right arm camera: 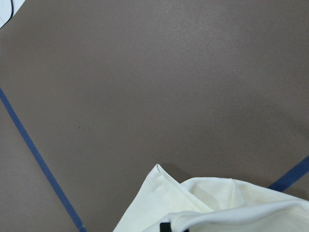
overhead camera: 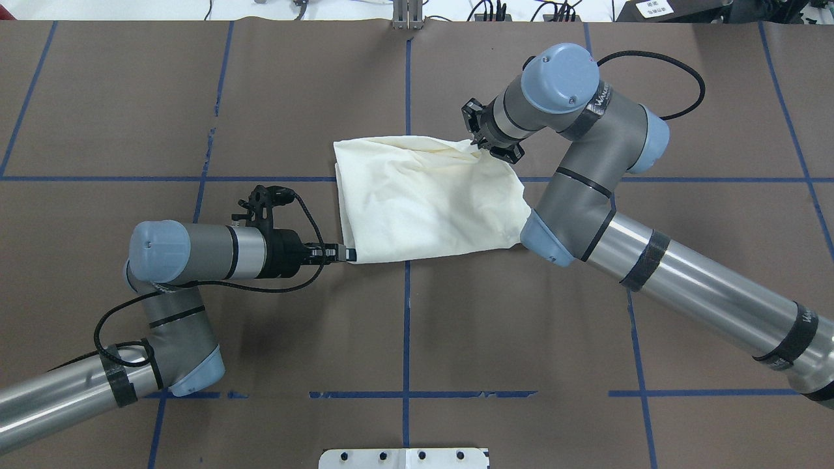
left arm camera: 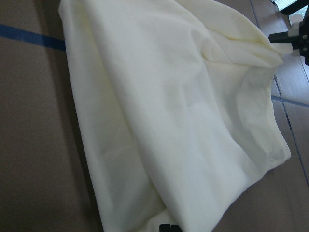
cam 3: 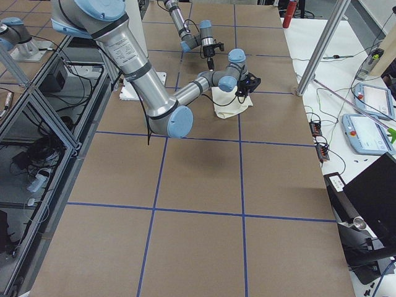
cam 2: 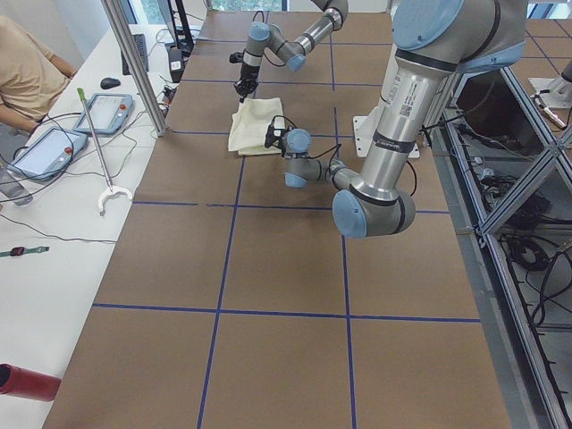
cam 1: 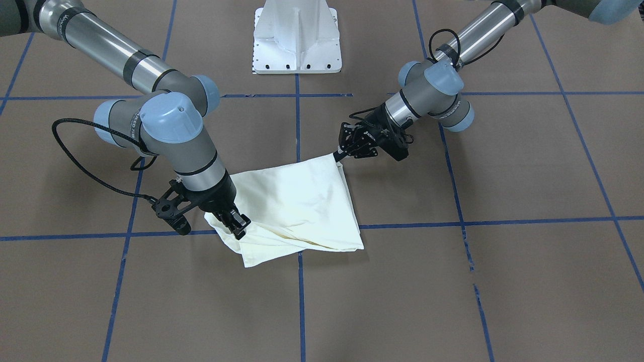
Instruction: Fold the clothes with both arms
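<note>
The cream shirt [cam 1: 297, 201] lies folded on the brown table, plain side up; no cat print shows. It also shows in the overhead view [overhead camera: 423, 195] and fills the left wrist view [left arm camera: 193, 121]. My left gripper [overhead camera: 347, 253] is shut on the shirt's corner nearest the robot, low over the table; in the front view it is on the right [cam 1: 338, 156]. My right gripper [overhead camera: 485, 144] is shut on the opposite, far corner, which is bunched and slightly lifted; in the front view it is on the left [cam 1: 239, 226]. The right wrist view shows a shirt edge [right arm camera: 217, 203].
The white pedestal base [cam 1: 297, 37] stands at the robot's side of the table. Blue tape lines [overhead camera: 407, 306] grid the brown surface. In the exterior left view a side bench holds control pendants [cam 2: 107, 112] and a red bottle [cam 2: 22, 380]; a person [cam 2: 27, 76] sits there.
</note>
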